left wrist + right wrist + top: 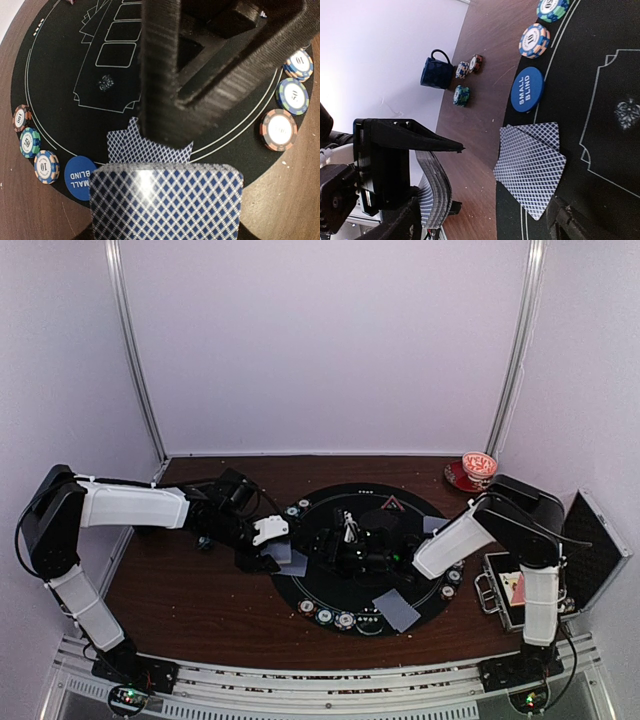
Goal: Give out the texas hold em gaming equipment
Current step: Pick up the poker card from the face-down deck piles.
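My left gripper is shut on a deck of blue-backed playing cards at the left rim of the round black poker mat. A dark finger shows above the deck in the left wrist view. Two dealt cards lie overlapped on the mat beside the blue small-blind disc. My right gripper hangs open just over those two cards and holds nothing. Striped chips sit along the mat's edge, and more chips lie on the other side. A red triangle marker is at the mat's far side.
A dark blue mug with a few chips beside it stands on the brown table left of the mat. More cards lie at the mat's near edge. A red cup and saucer and an open metal case are at the right.
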`<state>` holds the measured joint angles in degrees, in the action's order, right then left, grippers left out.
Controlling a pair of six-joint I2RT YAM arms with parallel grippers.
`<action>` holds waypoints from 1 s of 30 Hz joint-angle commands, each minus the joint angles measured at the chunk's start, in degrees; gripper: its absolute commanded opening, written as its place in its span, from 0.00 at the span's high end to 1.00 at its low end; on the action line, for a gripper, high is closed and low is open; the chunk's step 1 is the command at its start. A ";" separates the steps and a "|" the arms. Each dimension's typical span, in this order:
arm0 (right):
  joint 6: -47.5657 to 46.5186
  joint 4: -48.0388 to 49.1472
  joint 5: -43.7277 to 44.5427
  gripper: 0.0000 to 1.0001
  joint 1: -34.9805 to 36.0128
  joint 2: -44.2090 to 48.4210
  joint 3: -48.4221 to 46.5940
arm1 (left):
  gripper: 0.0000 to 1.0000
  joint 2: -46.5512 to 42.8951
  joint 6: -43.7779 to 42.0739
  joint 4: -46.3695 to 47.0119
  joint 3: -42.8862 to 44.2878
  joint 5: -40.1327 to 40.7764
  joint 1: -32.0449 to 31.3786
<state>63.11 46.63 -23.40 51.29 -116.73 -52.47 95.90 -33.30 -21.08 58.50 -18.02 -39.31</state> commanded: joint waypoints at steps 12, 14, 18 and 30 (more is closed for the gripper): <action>3.67 5.92 -10.26 0.19 -0.26 -9.02 -10.04 | 0.39 -1.09 -0.37 1.52 0.09 -0.87 0.19; 4.20 6.45 -10.64 0.21 -0.29 -10.18 -11.11 | 0.39 -1.15 -0.36 1.51 0.04 -0.91 0.19; 5.16 7.43 -11.08 0.25 -0.24 -11.83 -12.80 | 0.39 -1.07 -0.40 1.51 0.08 -1.01 0.15; 5.15 3.94 -9.99 0.40 -0.56 -13.35 -14.66 | 0.39 -1.13 -0.45 1.50 0.04 -0.96 0.14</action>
<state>68.84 52.14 -34.28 51.07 -129.73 -66.50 95.90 -33.32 -21.10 58.50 -18.02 -39.31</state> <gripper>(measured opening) 0.639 0.609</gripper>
